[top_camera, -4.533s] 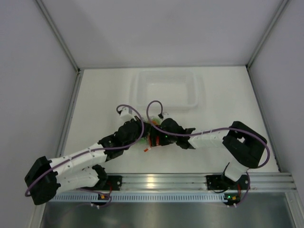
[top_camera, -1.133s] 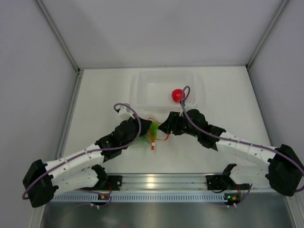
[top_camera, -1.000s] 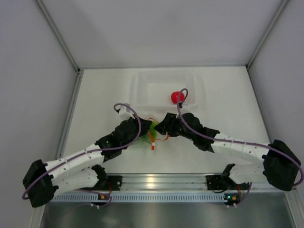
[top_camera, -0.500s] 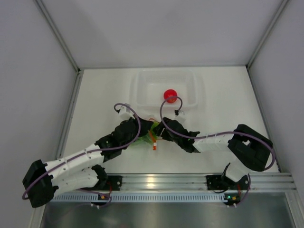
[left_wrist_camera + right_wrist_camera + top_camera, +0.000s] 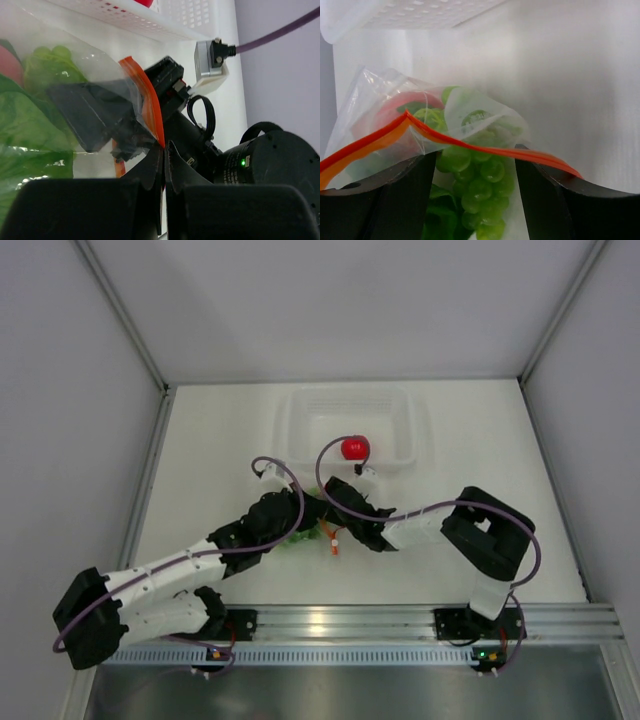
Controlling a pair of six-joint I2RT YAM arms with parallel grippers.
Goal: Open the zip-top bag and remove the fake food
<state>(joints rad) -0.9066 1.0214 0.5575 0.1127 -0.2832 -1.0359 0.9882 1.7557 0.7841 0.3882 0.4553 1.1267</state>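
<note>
zip-top bag [image 5: 380,90]: 1
tray [image 5: 320,420]: 1
red tomato [image 5: 353,448]: 1
pinkish-red fruit [image 5: 395,107]: 1
grape bunch [image 5: 480,185]: 1
lettuce [image 5: 20,125]: 1
fake food total: 4
arms: 2, left arm [image 5: 170,575] and right arm [image 5: 420,525]

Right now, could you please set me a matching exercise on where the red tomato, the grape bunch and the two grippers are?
1 red tomato
2 green grape bunch
3 left gripper
4 right gripper

A open at the zip-top bag's mouth
B in the clear tray
C shut on the orange zip strip
D inside the zip-top bag

Pairs: 1-B, 2-D, 3-C, 4-A.
</note>
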